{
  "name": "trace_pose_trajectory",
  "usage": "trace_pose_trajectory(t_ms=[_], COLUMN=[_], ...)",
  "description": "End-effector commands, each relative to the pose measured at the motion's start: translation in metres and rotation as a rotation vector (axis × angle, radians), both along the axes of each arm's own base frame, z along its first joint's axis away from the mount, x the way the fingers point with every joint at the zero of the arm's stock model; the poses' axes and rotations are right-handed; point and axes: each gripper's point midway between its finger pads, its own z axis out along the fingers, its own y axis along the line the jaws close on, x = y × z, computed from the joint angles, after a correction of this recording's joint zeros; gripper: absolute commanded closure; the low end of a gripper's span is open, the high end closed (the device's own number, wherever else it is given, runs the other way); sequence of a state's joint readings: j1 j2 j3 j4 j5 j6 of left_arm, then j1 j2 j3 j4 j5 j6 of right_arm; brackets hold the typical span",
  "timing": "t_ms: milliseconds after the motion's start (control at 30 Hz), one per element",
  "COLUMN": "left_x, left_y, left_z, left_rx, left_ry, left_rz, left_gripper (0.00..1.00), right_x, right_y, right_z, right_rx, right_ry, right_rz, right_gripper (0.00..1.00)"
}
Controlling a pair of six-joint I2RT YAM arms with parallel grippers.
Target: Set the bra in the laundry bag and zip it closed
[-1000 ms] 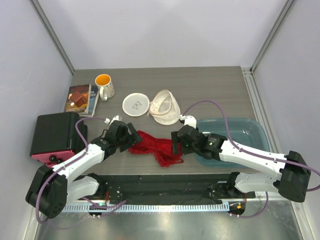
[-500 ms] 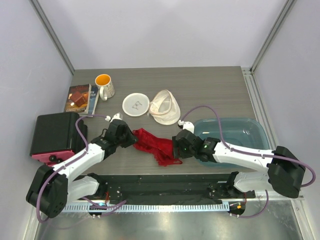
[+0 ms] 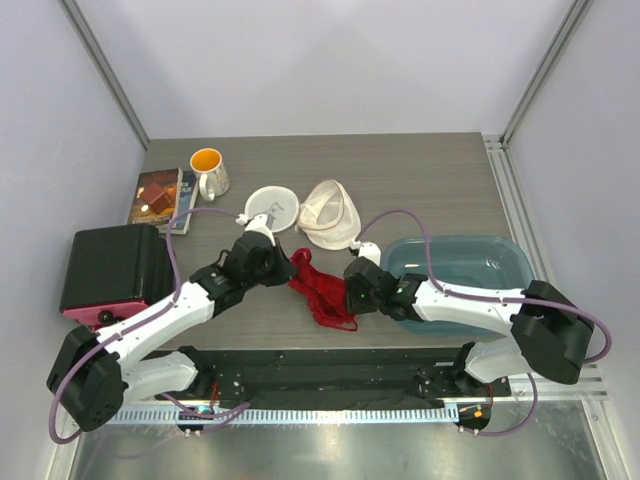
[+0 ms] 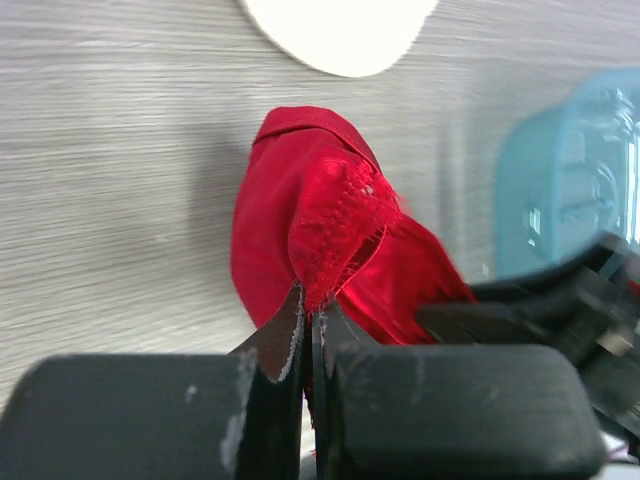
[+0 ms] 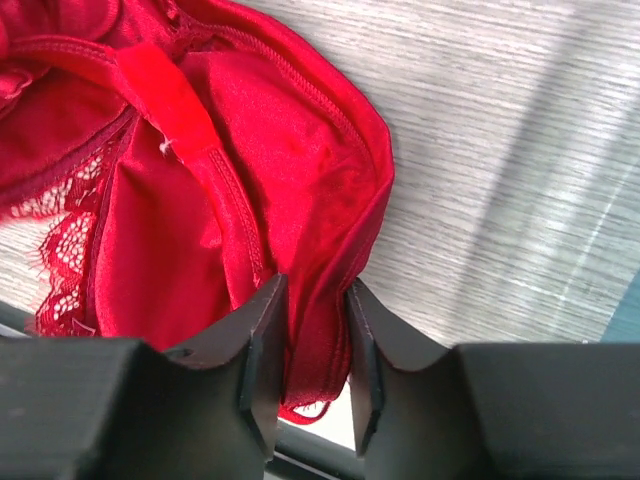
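The red bra [image 3: 318,290] lies bunched on the grey table between my two grippers. My left gripper [image 3: 290,268] is shut on its lace end [image 4: 330,215], which stands lifted off the wood above the fingertips [image 4: 308,305]. My right gripper [image 3: 345,290] has its jaws drawn in on the bra's satin edge [image 5: 200,200], and the fabric fills the gap [image 5: 310,300]. The laundry bag [image 3: 330,213], a white mesh pouch with a tan rim, lies just beyond the bra. A flat white disc [image 3: 272,209] with a small dark mark lies beside it, and the bag shows as a white patch [image 4: 340,30] in the left wrist view.
A teal tub [image 3: 470,265] stands at the right, under the right arm. A white mug with an orange inside [image 3: 208,170] and a book [image 3: 160,197] sit at the back left. A black box [image 3: 105,270] fills the left edge.
My left gripper has shut on the bra's left end and carried it right and toward the bag, bunching the cloth. My right gripper's jaws have drawn in on the right edge.
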State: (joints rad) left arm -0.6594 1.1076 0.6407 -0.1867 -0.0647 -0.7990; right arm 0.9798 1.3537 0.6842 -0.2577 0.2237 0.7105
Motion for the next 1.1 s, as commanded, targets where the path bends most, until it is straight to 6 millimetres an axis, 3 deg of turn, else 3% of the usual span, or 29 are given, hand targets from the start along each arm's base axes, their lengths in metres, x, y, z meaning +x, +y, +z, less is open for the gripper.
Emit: trace_pose_trajectory(t_ms=[0, 167, 267, 400, 567, 667, 767, 933, 1067], left_x=[0.004, 0.001, -0.003, -0.001, 0.007, 0.006, 0.003, 0.001, -0.003], left_y=[0.0, 0.009, 0.006, -0.003, -0.006, -0.007, -0.002, 0.007, 0.005], left_z=[0.026, 0.032, 0.04, 0.056, 0.067, 0.062, 0.043, 0.036, 0.03], left_rx=[0.031, -0.01, -0.123, -0.292, -0.42, -0.448, -0.461, -0.48, -0.486], left_ry=[-0.075, -0.05, -0.007, 0.01, 0.01, 0.034, 0.076, 0.074, 0.103], left_rz=[0.018, 0.107, 0.181, 0.245, 0.327, 0.348, 0.396, 0.44, 0.442], left_gripper=[1.0, 1.0, 1.0, 1.0, 1.0, 1.0, 1.0, 1.0, 1.0], right_x=[0.023, 0.027, 0.025, 0.026, 0.026, 0.028, 0.029, 0.009, -0.012], right_y=[0.018, 0.016, 0.022, 0.025, 0.038, 0.04, 0.046, 0.07, 0.09], right_z=[0.027, 0.025, 0.024, 0.031, 0.04, 0.039, 0.042, 0.044, 0.039], right_rx=[0.07, 0.065, 0.106, 0.117, 0.292, 0.385, 0.452, 0.518, 0.503], right_ry=[-0.098, -0.114, -0.107, -0.143, -0.126, -0.107, -0.101, -0.058, 0.011], right_rz=[-0.023, -0.039, -0.041, -0.104, -0.324, -0.447, -0.491, -0.446, -0.301], right_gripper=[0.68, 0.83, 0.86, 0.86, 0.83, 0.82, 0.79, 0.76, 0.66])
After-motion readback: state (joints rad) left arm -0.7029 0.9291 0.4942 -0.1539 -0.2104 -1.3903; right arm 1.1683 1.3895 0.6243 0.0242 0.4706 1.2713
